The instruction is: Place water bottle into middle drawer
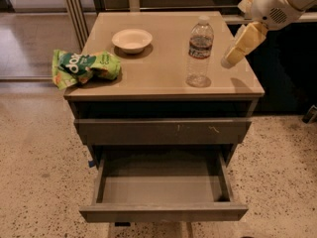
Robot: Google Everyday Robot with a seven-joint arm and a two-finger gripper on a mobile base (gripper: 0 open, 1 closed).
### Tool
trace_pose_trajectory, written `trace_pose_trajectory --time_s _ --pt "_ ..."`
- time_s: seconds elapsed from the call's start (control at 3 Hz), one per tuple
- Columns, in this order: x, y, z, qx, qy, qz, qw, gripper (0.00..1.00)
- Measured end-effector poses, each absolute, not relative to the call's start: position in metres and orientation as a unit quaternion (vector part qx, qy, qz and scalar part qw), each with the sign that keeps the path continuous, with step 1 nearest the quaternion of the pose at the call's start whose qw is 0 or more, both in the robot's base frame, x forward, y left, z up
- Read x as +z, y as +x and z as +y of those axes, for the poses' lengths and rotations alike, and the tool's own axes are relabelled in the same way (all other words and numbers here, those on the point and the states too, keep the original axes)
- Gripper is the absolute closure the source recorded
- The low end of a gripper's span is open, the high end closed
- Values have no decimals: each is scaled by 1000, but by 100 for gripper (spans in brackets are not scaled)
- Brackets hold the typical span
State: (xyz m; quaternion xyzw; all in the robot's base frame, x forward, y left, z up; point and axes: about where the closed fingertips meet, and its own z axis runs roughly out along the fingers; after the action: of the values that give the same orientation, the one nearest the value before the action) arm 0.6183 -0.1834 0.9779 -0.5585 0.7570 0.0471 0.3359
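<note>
The water bottle (199, 52) stands upright on the right side of the cabinet top: clear, ribbed, with a white cap and a dark label band. The middle drawer (163, 212) is pulled out at the bottom. Its front is plain and its smooth grey inside holds nothing. My gripper (241, 46) hangs from the white arm at the upper right. It is above the top's right edge, to the right of the bottle and apart from it.
A white bowl (132, 39) sits at the back left of the cabinet top (163, 73). A green chip bag (84, 67) lies at its left edge. A closed drawer front with small white scratches (163, 131) is above the open drawer. Speckled floor surrounds the cabinet.
</note>
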Motion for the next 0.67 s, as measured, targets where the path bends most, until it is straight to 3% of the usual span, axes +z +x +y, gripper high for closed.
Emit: trace_pose_trajectory --time_s 0.33,0.67 --pt "974 664 -163 148 -520 740 399 0" --pt "974 666 -161 153 -519 739 402 0"
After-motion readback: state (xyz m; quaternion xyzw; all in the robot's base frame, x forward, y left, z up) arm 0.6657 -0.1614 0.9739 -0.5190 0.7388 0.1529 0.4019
